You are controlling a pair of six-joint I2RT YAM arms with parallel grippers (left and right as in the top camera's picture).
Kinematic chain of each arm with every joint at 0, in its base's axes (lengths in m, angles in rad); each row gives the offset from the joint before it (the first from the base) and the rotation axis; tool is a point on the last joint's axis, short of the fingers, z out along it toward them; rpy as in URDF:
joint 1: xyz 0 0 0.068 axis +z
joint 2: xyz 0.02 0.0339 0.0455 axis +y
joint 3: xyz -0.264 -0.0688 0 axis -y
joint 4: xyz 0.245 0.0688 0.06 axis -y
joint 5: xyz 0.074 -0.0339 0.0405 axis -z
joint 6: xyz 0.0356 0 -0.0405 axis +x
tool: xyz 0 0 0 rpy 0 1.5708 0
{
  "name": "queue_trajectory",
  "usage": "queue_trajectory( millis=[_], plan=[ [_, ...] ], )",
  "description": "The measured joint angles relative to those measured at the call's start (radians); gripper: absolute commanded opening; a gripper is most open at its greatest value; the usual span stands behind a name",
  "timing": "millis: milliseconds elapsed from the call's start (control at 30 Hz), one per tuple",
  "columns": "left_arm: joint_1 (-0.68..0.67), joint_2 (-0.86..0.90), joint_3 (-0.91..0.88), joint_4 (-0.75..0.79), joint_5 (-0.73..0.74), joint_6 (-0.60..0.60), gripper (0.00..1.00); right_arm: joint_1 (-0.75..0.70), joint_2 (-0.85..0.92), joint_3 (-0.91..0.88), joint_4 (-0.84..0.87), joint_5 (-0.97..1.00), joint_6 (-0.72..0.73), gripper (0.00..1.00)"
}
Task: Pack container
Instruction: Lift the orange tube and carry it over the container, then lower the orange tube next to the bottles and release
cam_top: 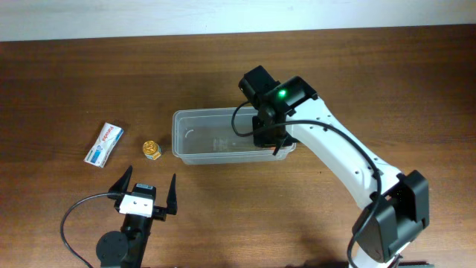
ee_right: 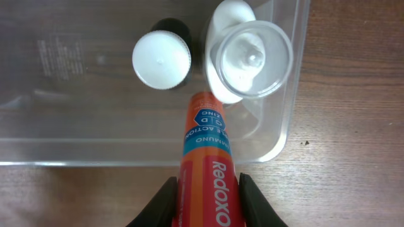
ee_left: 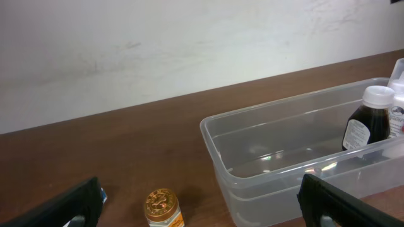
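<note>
The clear plastic container (cam_top: 216,138) lies mid-table; it also shows in the left wrist view (ee_left: 278,151) and the right wrist view (ee_right: 76,107). My right gripper (ee_right: 206,198) is shut on an orange Redoxon tube (ee_right: 205,164), its tip over the container's right end. Inside that end stand a dark bottle with a white cap (ee_right: 161,58) and a white bottle with a clear cap (ee_right: 249,55). The dark bottle shows in the left wrist view (ee_left: 367,123). My left gripper (cam_top: 145,193) is open and empty near the front edge, apart from everything.
A small gold-capped jar (cam_top: 152,150) stands left of the container, also in the left wrist view (ee_left: 163,208). A white and blue packet (cam_top: 104,144) lies further left. A white wall runs behind the table.
</note>
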Motion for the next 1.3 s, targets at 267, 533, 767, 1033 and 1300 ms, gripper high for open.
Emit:
queue_trajectory(
  millis=[267,533,767,1033,1300],
  plan=[
    [0.0,0.0,0.0,0.0,0.0,0.0,0.99,0.0,0.063,0.0,0.005,0.0,0.063,0.23],
    [0.0,0.0,0.0,0.0,0.0,0.0,0.99,0.0,0.093,0.0,0.024,0.0,0.135,0.23],
    [0.0,0.0,0.0,0.0,0.0,0.0,0.99,0.0,0.109,0.0,0.044,-0.001,0.173,0.23],
    [0.0,0.0,0.0,0.0,0.0,0.0,0.99,-0.002,0.127,0.0,0.047,-0.001,0.184,0.23],
    [0.0,0.0,0.0,0.0,0.0,0.0,0.99,-0.003,0.129,0.0,0.047,0.0,0.187,0.29]
  ],
)
